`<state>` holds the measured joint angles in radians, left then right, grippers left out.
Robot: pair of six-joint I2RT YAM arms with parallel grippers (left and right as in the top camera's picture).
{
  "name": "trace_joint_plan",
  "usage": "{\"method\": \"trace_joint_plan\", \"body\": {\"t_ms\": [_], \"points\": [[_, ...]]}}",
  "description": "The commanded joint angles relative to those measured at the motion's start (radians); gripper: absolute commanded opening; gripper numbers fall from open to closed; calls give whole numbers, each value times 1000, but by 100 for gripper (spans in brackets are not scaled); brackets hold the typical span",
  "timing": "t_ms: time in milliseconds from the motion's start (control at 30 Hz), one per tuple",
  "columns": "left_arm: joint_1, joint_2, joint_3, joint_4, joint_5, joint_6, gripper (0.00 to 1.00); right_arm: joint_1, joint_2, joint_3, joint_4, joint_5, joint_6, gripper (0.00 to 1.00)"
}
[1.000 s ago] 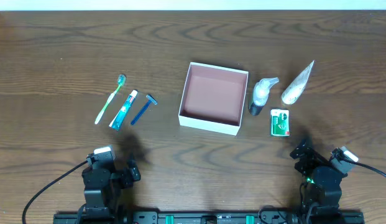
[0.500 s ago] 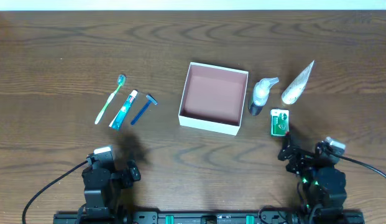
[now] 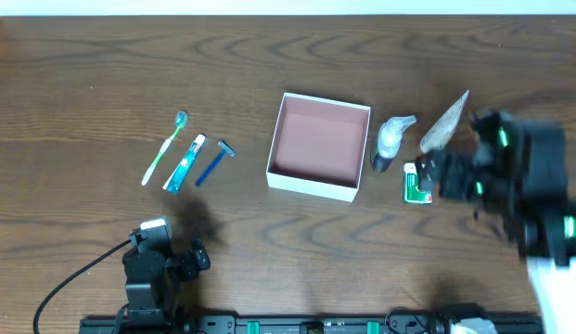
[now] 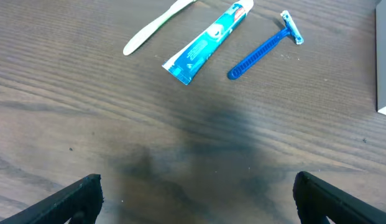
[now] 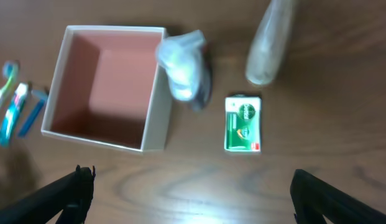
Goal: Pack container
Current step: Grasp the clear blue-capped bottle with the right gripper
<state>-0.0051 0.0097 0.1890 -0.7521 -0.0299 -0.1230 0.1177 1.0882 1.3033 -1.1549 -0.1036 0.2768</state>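
Observation:
The container [image 3: 311, 184], a shallow white box with a pink-brown inside, sits empty mid-table; it also shows in the right wrist view [image 5: 156, 106]. To its right lie a white pump bottle [image 3: 390, 141] [image 5: 183, 65], a whitish tube [image 3: 443, 125] [image 5: 267, 46] and a green packet [image 3: 416, 186] [image 5: 243, 123]. To its left lie a toothbrush [image 3: 165, 147] [image 4: 158, 25], a toothpaste tube [image 3: 184, 163] [image 4: 208, 42] and a blue razor [image 3: 213, 161] [image 4: 264, 46]. My right gripper [image 3: 434, 176] [image 5: 193, 199] is open, raised over the green packet. My left gripper [image 3: 167, 260] [image 4: 199, 199] is open and empty near the front edge.
The table is dark wood. The container's left wall shows at the right edge of the left wrist view [image 4: 385, 62]. The right arm [image 3: 529, 186] is blurred over the table's right side.
My right arm has lifted from the front right and swung forward over the green packet. The left arm and all items have not moved.

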Motion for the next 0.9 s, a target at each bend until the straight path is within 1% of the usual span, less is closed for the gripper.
{"method": "trace_joint_plan", "body": {"t_ms": [0,133,267,400,600,700,733,767,867], "points": [[-4,-6,-15,-12,0,13,98,59,191,198,-69,-19,-73,99],[-4,-6,-15,-12,0,13,98,121,351,294,-56,10,-62,99],[-4,-6,-15,-12,0,13,98,140,456,298,-22,95,47,99],[-4,-6,-15,-12,0,13,98,140,556,298,-3,111,73,97],[-4,-6,-15,-12,0,13,98,140,699,298,19,137,120,87],[-4,-6,-15,-12,0,13,98,141,742,298,21,154,139,84],[-4,-6,-15,-12,0,13,98,141,754,297,22,161,140,82],[-4,-6,-15,-12,0,13,98,141,765,297,22,174,148,77],[-4,-6,-15,-12,0,13,98,141,781,297,26,190,157,73]]}}
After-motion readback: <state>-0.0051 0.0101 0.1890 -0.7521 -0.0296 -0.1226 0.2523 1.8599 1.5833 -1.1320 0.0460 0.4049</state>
